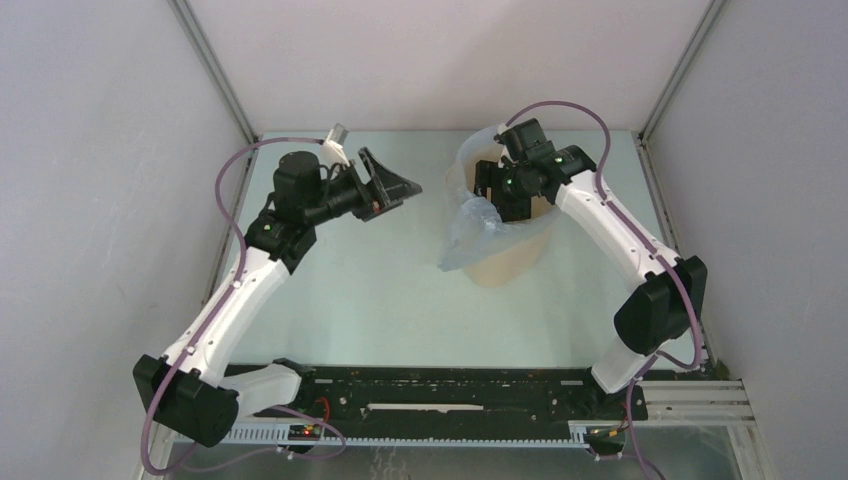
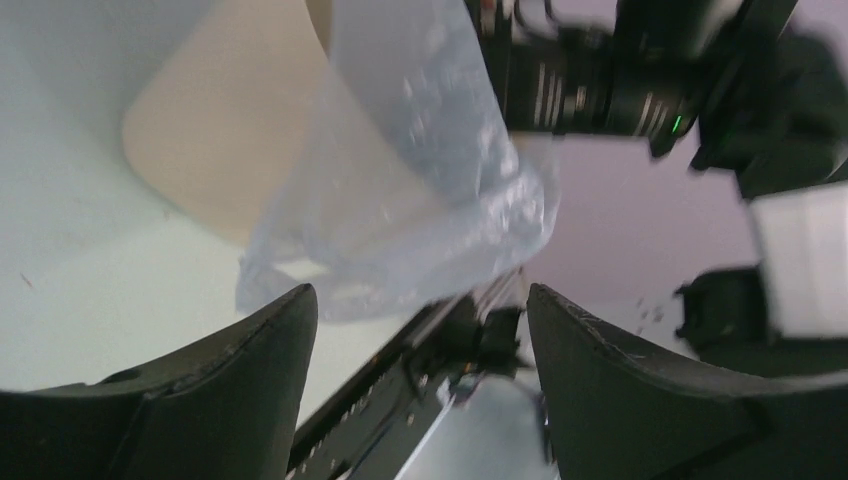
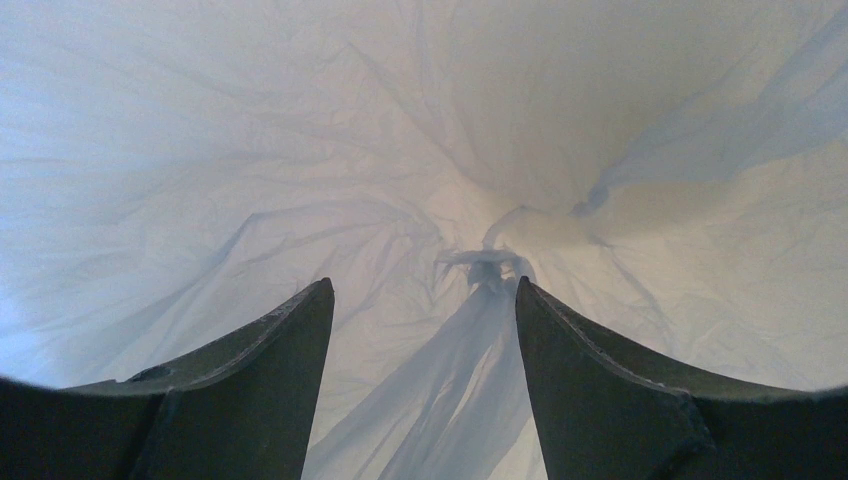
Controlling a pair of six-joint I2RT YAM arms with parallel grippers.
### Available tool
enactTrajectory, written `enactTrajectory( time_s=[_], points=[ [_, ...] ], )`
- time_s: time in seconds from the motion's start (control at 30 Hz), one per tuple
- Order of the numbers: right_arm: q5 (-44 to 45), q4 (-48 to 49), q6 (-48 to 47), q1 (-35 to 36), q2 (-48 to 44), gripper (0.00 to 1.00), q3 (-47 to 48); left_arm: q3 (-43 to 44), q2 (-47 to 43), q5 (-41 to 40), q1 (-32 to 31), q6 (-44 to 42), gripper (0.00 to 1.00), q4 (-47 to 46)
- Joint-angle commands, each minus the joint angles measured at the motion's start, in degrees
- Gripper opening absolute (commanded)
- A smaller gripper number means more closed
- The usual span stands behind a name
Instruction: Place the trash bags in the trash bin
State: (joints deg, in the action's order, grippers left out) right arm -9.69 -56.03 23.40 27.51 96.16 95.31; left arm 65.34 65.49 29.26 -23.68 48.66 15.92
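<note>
Beyond our black left fingers (image 2: 200,400) we see a translucent pale-blue crinkly plastic bag (image 2: 400,180) against a plain cream-beige plastic bin (image 2: 220,130); between the right fingers (image 3: 230,400) it looks whitish-blue.

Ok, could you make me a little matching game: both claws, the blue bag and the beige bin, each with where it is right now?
1. left gripper
2. right gripper
3. trash bag
4. trash bin

A. stands upright on the table
B. down inside the bin, jaws apart
C. in the air left of the bin, jaws apart, empty
D. lines the bin, part hanging over its rim

Pairs: 1-C, 2-B, 3-D, 4-A
</note>
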Motion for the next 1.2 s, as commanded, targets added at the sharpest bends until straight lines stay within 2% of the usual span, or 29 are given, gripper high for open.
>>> enactTrajectory(
  time_s=[0.0, 0.17, 0.43, 0.67, 0.83, 1.0, 1.17],
  points=[
    [-4.78, 4.19, 2.81, -1.24, -4.68, 0.76, 1.00, -1.38, 1.82, 4.95, 3.26, 9.02, 0.87, -10.99],
    [-4.20, 3.14, 2.21, -0.91, 1.45, 0.74, 0.97, -3.74, 4.55, 6.61, 3.20, 14.60, 0.89, -19.11],
    [-4.29, 3.58, 2.35, 1.39, 6.27, 0.73, 3.14, -4.32, 7.64, 7.51, 3.25, 14.46, 0.79, -19.62],
    [-0.79, -0.19, 2.20, 1.36, 6.32, 0.73, 3.63, -4.87, 10.58, 9.24, 3.29, 14.14, 0.78, -19.70],
    [-0.90, -2.85, 2.35, 0.82, 2.90, 0.74, 6.13, -3.23, 13.57, 11.06, 3.29, 13.31, 0.84, -19.94],
    [-1.91, -6.44, 1.94, -0.33, 0.18, 0.78, 9.10, -3.26, 14.54, 13.08, 3.74, 15.26, 0.95, -25.44],
    [-2.08, -6.65, 3.44, -1.11, -2.18, 0.77, 9.36, -4.40, 14.19, 13.72, 6.28, 15.96, 0.97, -26.92]
  ],
)
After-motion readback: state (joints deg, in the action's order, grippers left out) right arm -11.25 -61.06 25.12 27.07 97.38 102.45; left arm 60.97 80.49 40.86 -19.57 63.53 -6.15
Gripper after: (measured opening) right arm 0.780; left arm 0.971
